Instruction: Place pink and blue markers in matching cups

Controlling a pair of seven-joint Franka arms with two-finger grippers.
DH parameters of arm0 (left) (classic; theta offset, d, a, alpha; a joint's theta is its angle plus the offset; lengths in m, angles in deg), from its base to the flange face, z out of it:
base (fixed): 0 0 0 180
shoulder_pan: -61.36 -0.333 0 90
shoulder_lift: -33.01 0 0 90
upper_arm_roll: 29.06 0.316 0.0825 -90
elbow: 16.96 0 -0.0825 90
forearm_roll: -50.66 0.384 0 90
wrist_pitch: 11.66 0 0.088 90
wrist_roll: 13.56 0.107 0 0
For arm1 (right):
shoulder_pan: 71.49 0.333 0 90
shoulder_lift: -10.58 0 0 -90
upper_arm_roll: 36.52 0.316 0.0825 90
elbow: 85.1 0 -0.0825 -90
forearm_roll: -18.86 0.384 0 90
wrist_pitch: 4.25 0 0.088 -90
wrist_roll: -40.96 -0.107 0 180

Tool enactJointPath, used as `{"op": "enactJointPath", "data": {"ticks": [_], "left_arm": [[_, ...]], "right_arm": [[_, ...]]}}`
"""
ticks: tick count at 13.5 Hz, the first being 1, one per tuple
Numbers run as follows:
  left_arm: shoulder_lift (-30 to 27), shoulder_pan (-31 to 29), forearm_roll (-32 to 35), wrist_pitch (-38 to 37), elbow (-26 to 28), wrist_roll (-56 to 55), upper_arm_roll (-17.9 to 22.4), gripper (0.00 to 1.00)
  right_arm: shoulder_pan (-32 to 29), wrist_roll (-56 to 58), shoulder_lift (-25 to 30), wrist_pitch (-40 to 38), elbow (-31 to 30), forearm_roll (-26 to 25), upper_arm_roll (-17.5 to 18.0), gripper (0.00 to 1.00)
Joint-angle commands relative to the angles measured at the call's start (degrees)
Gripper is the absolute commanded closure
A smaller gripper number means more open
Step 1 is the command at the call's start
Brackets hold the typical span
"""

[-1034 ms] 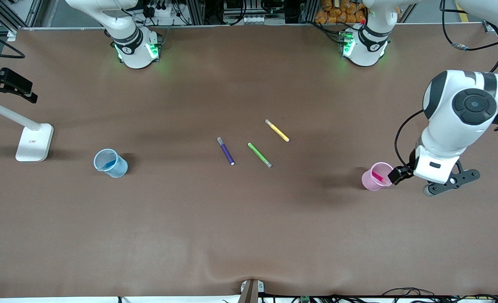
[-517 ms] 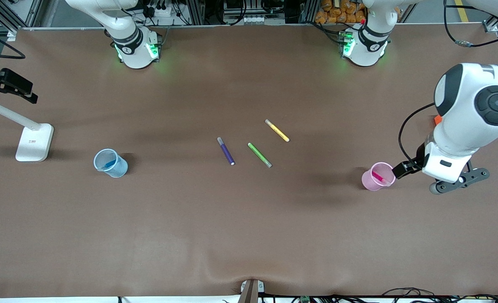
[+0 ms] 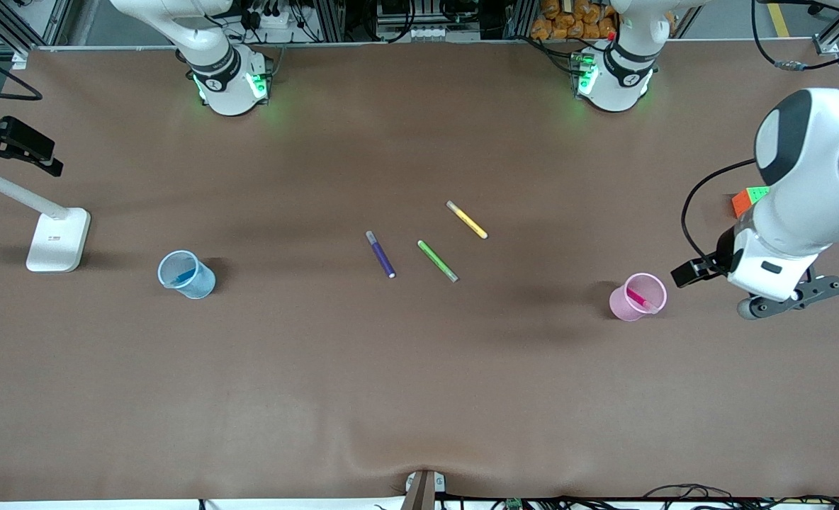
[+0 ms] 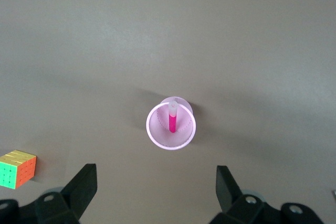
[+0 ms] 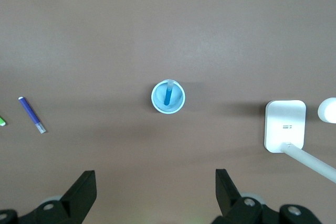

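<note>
While pink marker (image 4: 172, 121) stands cupped, left end effector (image 4: 156, 190) gapes above

Setting: robotics lab, tabletop test bench.
Work surface: wide table (image 3: 419, 397) under one seamless brown mat.
Robot mounts: two white arm bases (image 3: 229, 83) bolted along the table edge farthest from the front camera, green status lights glowing.
Framing: aluminium extrusion frame (image 3: 334, 18) past that edge, with a power strip (image 3: 271, 15) and loose black cables (image 3: 554, 53).
Camera gear: white stand (image 3: 57, 239) with an angled pole at the right arm's end of the table.
Props: coloured puzzle cube (image 4: 17, 168) lying on the mat.
</note>
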Motion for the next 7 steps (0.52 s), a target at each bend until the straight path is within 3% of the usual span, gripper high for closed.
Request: {"op": "enactJointPath", "data": {"ticks": [1, 7], "left_arm": [[-1.16, -1.87, -1.59, -2.37, -0.97, 2.44, -0.64, 0.0], [-2.66, -2.66, -3.88, -4.65, -1.32, 4.38, -0.55, 0.0]], "right_arm": [[-0.22, -0.24, 0.93, 0.86, -1.06, 0.05, 0.02, 0.0], [-0.57, 0.29, 0.58, 0.95, -1.14, 0.05, -0.16, 0.0]]}}
